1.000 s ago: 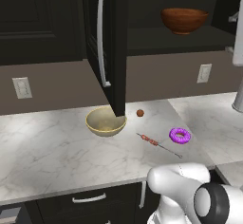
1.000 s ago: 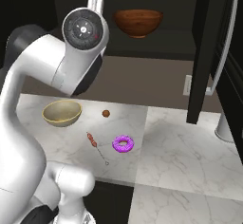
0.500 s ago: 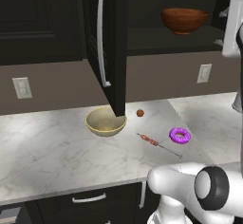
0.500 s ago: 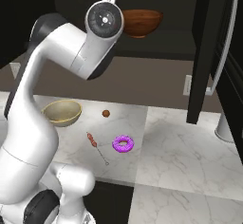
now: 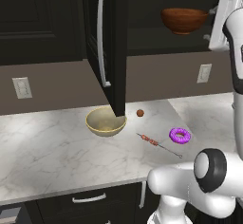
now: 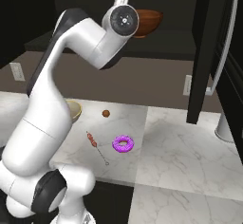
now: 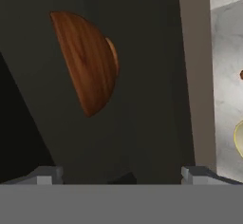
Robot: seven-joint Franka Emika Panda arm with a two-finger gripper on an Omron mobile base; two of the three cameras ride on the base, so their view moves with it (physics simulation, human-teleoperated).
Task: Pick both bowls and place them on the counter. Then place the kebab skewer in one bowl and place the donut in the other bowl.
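brown bowl (image 5: pixel 184 20) shelved; cream bowl (image 5: pixel 105 121), skewer (image 5: pixel 153 141), donut (image 5: pixel 180 135) on counter (image 5: pixel 42 156).

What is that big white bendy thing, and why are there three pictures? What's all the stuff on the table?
The white bendy thing is a robot arm in a pretend, computer-drawn kitchen. Two pictures come from cameras riding behind it, one on its left and one on its right. The third comes from a camera on its hand, turned sideways, so things look tipped.

On the white marble counter sit a pale yellow bowl, a kebab skewer, a purple-iced donut and a small brown ball.

Up on a cabinet shelf, behind an open dark door, sits a reddish-brown wooden bowl. The gripper points at it with its fingers apart, holding nothing.
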